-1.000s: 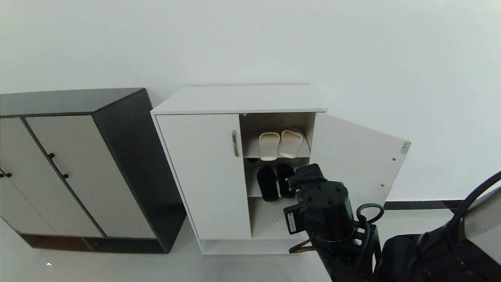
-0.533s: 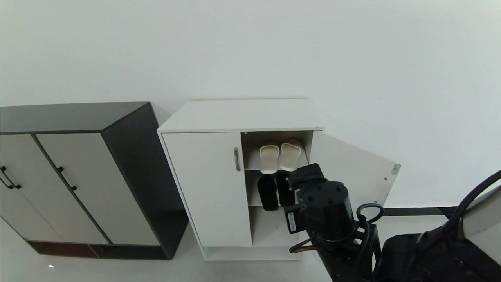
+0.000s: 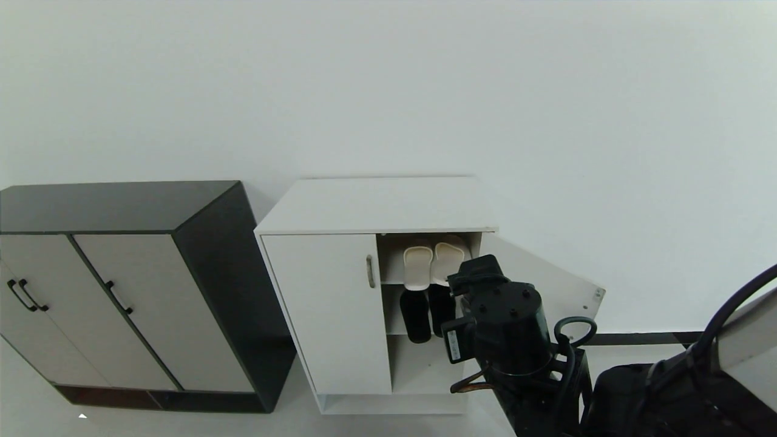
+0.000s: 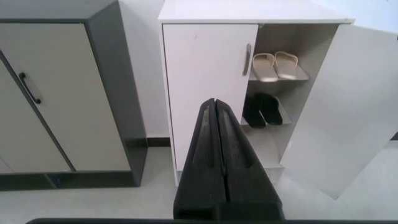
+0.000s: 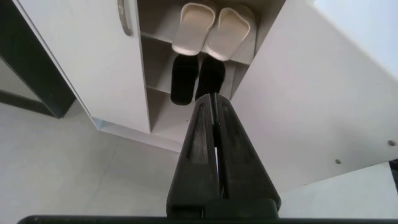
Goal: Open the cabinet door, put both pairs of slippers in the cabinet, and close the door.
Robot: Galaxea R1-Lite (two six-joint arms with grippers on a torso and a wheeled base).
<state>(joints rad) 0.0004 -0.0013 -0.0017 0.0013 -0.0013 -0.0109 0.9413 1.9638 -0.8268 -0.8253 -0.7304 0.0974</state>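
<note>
Cabinet point(image 3: 376, 203) standing on the floor point(image 3: 182, 426) against the wall point(image 3: 388, 91), with a larger cabinet point(image 3: 121, 303) just beside it on the left. Left door point(image 3: 328, 309) closed; right door point(image 3: 558, 288) swung out to the right. Inside, the upper pair of slippers point(image 3: 432, 264) lies on the top shelf, the lower pair of slippers point(image 3: 426, 315) on the shelf directly beneath.

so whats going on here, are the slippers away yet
A two-armed robot faces a white cabinet whose right door stands wide open; the left door is shut. Both pairs are already inside: the white slippers on the top shelf, the black slippers on the shelf below. The left gripper and right gripper are both shut and hold nothing, short of the cabinet. Closing the door is what remains.
</note>
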